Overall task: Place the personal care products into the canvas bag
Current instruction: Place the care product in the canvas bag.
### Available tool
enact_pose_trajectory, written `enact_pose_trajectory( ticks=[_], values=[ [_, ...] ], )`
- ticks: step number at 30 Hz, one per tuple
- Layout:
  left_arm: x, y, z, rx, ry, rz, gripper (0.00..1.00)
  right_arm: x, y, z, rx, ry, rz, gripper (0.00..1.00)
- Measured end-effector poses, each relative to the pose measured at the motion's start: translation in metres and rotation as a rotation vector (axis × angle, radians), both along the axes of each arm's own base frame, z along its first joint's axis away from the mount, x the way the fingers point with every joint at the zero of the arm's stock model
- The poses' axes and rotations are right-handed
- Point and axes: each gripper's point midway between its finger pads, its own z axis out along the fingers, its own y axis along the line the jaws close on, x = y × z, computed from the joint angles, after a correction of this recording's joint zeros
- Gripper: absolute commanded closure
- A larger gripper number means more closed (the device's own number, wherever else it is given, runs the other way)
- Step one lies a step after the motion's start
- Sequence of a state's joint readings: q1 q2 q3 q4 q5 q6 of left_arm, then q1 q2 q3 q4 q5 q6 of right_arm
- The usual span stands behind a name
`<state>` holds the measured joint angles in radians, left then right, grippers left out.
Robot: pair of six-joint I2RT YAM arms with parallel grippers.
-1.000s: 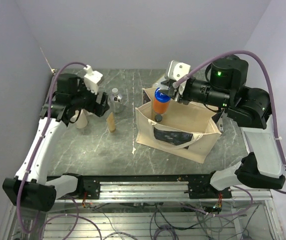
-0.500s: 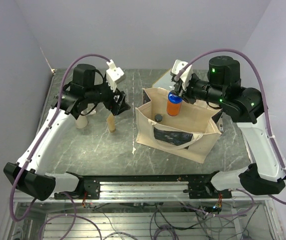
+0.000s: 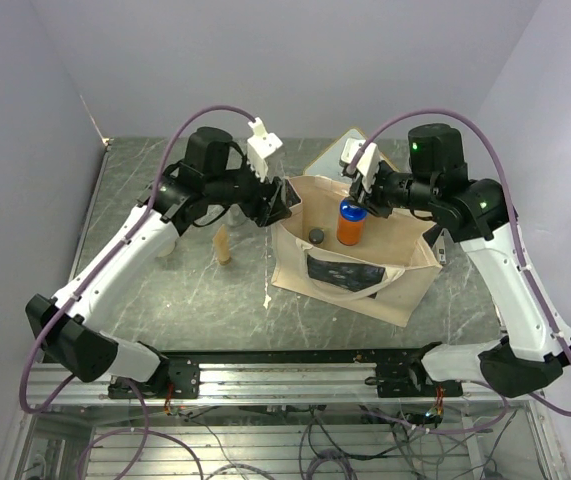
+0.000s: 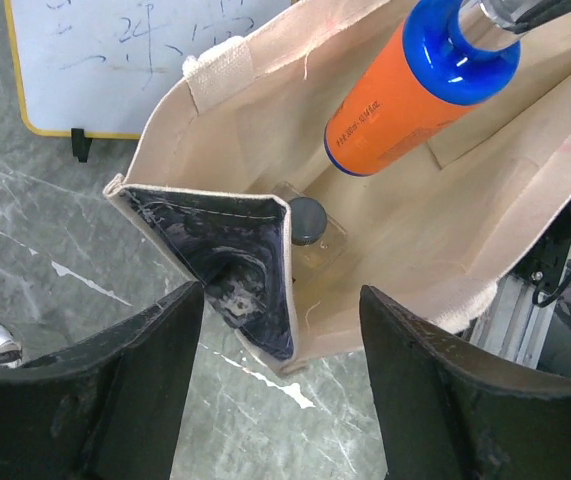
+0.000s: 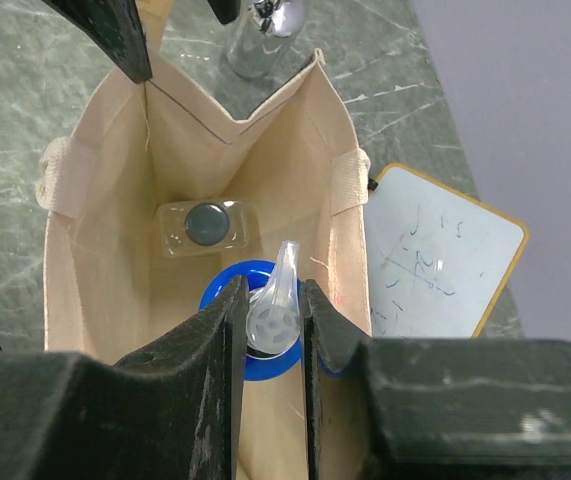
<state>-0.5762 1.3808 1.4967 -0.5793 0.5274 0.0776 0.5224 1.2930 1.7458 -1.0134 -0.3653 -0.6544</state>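
Orange bottle (image 3: 350,224) hangs inside the canvas bag (image 3: 410,280), centre of the top view. Right tool (image 5: 273,310) is pinching its clear nozzle. Left tool (image 3: 284,201) is spread astride the bag's left rim. I read this as drop-off. Next I'd lower and release beside the black-capped bottle (image 3: 316,236).

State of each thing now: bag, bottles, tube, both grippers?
canvas bag: upright, mouth open.
orange bottle: hanging cap-up in the bag's mouth, gripped by its top.
black-capped bottle: resting on the bag's floor.
tan tube: standing on the table.
left gripper: open, astride the bag's corner.
right gripper: shut on the orange bottle.
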Motion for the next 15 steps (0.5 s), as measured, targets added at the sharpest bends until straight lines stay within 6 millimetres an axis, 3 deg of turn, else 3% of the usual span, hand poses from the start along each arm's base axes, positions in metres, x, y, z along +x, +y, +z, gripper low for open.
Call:
enact_pose_trajectory(
  ticks=[6, 12, 15],
  values=[
    [0.001, -0.009, -0.018, 0.027, 0.016, 0.013, 0.35, -0.001, 0.004, -0.013, -0.007, 0.017, 0.050, 1.00],
    [0.001, -0.011, -0.033, 0.039, 0.035, 0.028, 0.44, -0.005, 0.011, -0.053, -0.038, 0.097, 0.117, 1.00],
    [0.001, -0.011, -0.040, 0.042, 0.047, 0.032, 0.57, -0.006, 0.016, -0.067, -0.044, 0.134, 0.150, 1.00]
  ],
)
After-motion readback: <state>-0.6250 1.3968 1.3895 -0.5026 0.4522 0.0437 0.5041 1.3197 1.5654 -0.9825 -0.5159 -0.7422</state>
